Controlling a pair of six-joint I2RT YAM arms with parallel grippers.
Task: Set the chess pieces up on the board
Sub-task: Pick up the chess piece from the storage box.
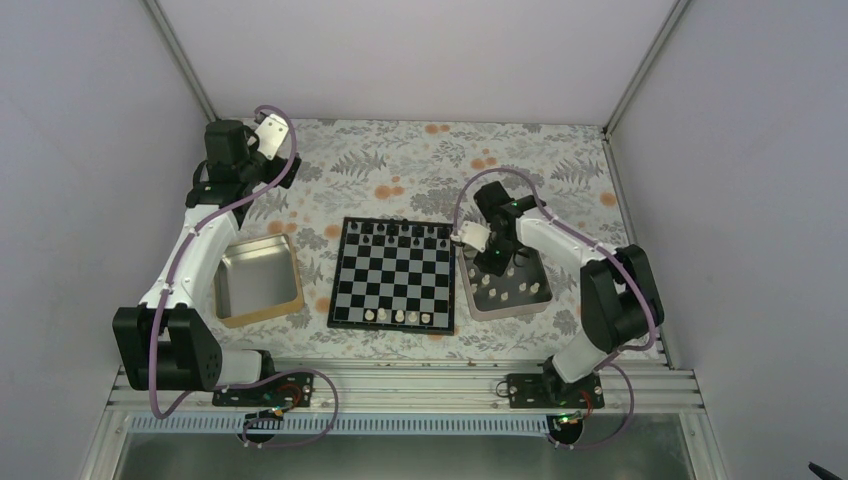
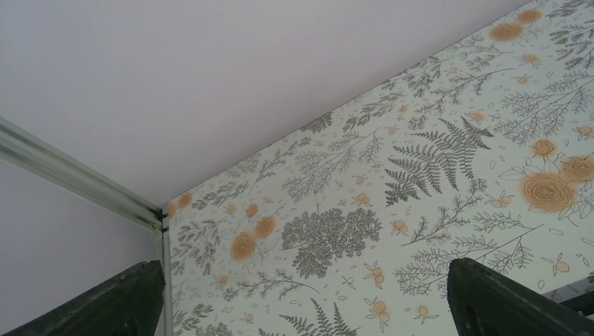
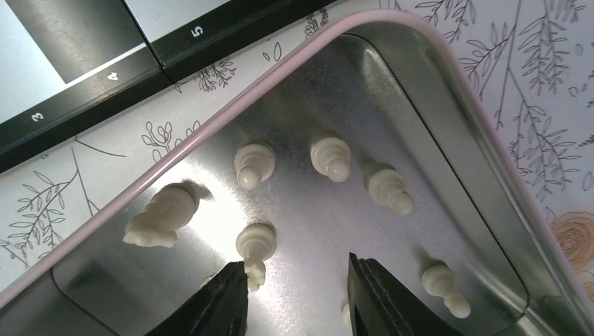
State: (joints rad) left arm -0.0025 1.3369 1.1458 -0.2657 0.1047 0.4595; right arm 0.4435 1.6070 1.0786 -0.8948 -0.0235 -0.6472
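Note:
The board (image 1: 390,272) lies mid-table, with a few white chess pieces (image 1: 398,317) on its near row and black ones (image 1: 400,232) on its far row. More white chess pieces (image 3: 330,157) stand in the metal tray (image 3: 203,136) right of the board. My right gripper (image 3: 298,280) hangs low inside that tray (image 1: 503,308), open. A white piece (image 3: 256,245) leans against the tip of its left finger (image 3: 224,301), and nothing sits between the jaws. My left gripper (image 2: 301,308) is open and empty, raised at the far left (image 1: 283,170).
An empty gold-rimmed metal tray (image 1: 257,315) sits left of the board. The board's numbered rim (image 3: 84,91) runs close to the right tray's corner. A knight-shaped white piece (image 3: 161,213) stands near the tray wall. Enclosure walls surround the floral table cover (image 2: 392,210).

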